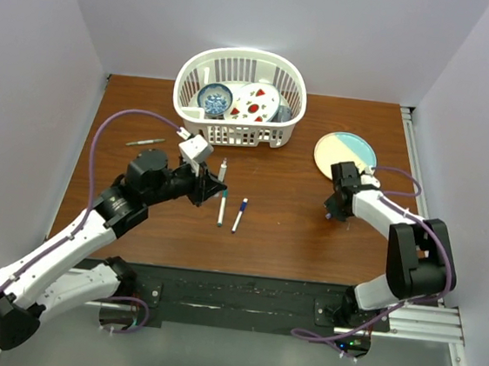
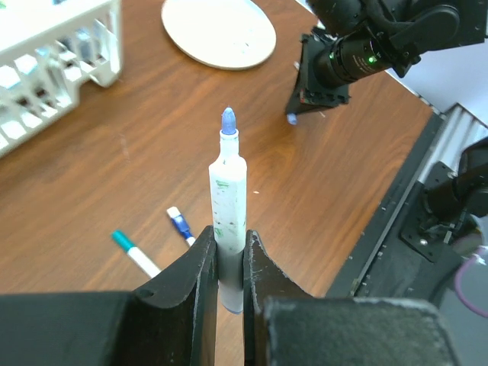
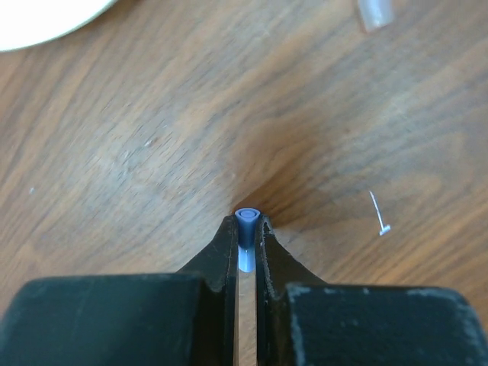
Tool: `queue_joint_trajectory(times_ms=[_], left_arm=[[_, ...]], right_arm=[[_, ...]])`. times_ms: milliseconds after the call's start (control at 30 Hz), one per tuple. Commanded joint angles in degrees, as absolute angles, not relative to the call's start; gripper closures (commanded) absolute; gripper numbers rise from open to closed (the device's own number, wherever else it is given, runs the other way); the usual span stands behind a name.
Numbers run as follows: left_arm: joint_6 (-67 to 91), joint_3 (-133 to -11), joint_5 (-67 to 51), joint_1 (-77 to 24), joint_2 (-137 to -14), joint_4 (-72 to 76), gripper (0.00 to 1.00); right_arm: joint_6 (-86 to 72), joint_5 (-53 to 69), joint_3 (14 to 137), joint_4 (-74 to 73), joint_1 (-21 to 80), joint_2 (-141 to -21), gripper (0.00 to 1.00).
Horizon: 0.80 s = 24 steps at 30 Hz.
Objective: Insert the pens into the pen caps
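Left tool [image 2: 229, 236] is pressed on the lower barrel of a white pen [image 2: 228, 191], one finger on each side; the pen reaches out past the fingertips, its bluish-purple tip is bare, and the barrel has some green smudges; in the top view this tool hangs over the desk [image 1: 291, 240] left of the centre, just near of the white basket [image 1: 237, 130].

Right tool [image 3: 246, 226] is closed on a small blue cap [image 3: 246, 218]; the cap sits between the two fingertips with its round end toward the wrist camera, low over the wood; whether it touches the desk I cannot tell; this tool is at the right side, just near of the round plate [image 1: 345, 156] and well apart from the left tool.

Two more pens lie on the desk between the arms, near of the left tool: a teal-ended pen [image 1: 222, 207] and a blue-ended pen [image 1: 239, 216], side by side, close but not touching; a thin grey pen [image 1: 145, 142] lies alone at the far left, beside the cable of the left arm.

In the right wrist view a short clear piece [image 3: 374, 14] lies on the wood far of the cap; what it is I cannot tell; the basket holds a blue bowl [image 1: 214, 99] and a white dish with red marks [image 1: 254, 105].
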<state>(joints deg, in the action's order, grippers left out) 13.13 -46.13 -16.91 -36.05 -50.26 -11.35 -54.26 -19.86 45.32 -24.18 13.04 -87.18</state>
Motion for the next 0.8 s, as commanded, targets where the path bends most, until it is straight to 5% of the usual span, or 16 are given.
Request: queue_joint_trajectory(times_ms=[0, 433, 767], left_arm=[[17.3, -48.86, -24.06, -35.86, -55.62, -5.9, 1.0], [28.12, -45.01, -32.7, -40.07, -63.02, 9.04, 1.0], [37.0, -42.45, -36.82, -45.53, -69.25, 25.21, 1.0]], right_arm=[[-46.16, -10.31, 40.26, -12.23, 13.01, -81.94, 1.0], [-46.93, 19.14, 36.04, 13.06, 15.29, -61.27, 1.0], [-54.66, 25.14, 34.1, 28.38, 17.58, -50.45, 1.0]])
